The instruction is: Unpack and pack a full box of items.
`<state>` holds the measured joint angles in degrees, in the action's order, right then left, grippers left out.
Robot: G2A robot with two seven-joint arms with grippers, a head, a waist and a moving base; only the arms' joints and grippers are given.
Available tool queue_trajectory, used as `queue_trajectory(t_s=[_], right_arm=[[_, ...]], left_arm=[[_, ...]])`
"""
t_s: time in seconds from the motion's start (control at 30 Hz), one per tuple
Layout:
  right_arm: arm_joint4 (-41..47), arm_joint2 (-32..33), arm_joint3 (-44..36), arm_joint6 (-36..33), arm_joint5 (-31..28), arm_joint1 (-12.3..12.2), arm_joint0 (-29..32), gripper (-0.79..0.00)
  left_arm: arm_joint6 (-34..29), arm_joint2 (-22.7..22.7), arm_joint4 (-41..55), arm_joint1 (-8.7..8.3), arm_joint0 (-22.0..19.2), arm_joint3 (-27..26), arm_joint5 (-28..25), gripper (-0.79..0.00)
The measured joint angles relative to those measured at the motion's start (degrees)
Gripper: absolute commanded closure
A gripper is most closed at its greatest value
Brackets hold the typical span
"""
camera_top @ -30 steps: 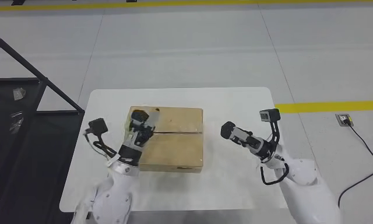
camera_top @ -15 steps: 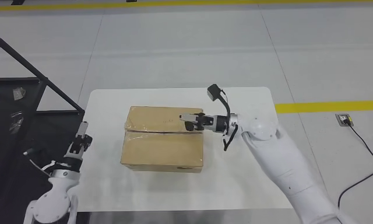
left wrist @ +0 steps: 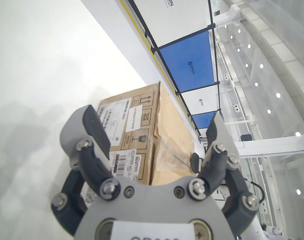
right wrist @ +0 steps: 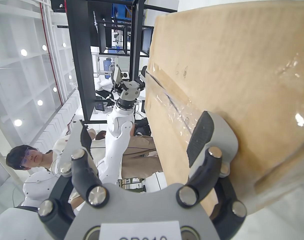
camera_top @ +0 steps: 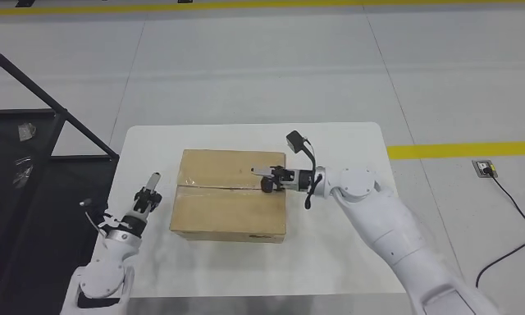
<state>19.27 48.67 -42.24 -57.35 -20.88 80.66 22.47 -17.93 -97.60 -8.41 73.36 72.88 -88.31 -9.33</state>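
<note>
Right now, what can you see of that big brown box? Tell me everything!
The box is brown cardboard, shut, with clear tape along its top seam. White labels with barcodes and printed symbols cover one side. It sits flat on the white table. The open right gripper is at the top's edge, one finger on or just above the top. The open left gripper is beside it, apart.

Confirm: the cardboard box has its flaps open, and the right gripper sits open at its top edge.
Flaps wrong: the cardboard box is closed, tape over its top seam, per the right wrist view. The right gripper does sit open at its top edge.
</note>
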Motion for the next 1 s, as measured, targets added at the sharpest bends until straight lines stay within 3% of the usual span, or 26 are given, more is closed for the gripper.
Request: queue_trajectory(t_s=[0.37, 1.0], right_arm=[[0.43, -2.07, -0.09, 1.89, 1.04, 1.98, -0.42, -0.785], [6.27, -9.79, 12.54, 3.42, 0.54, 11.73, -7.48, -0.785]], left_arm=[[-2.2, 2.21, 2.03, -0.11, 1.66, -1.93, -0.49, -0.785], [-2.1, 6.66, 3.02, -0.08, 4.01, -4.86, -1.34, -0.785]])
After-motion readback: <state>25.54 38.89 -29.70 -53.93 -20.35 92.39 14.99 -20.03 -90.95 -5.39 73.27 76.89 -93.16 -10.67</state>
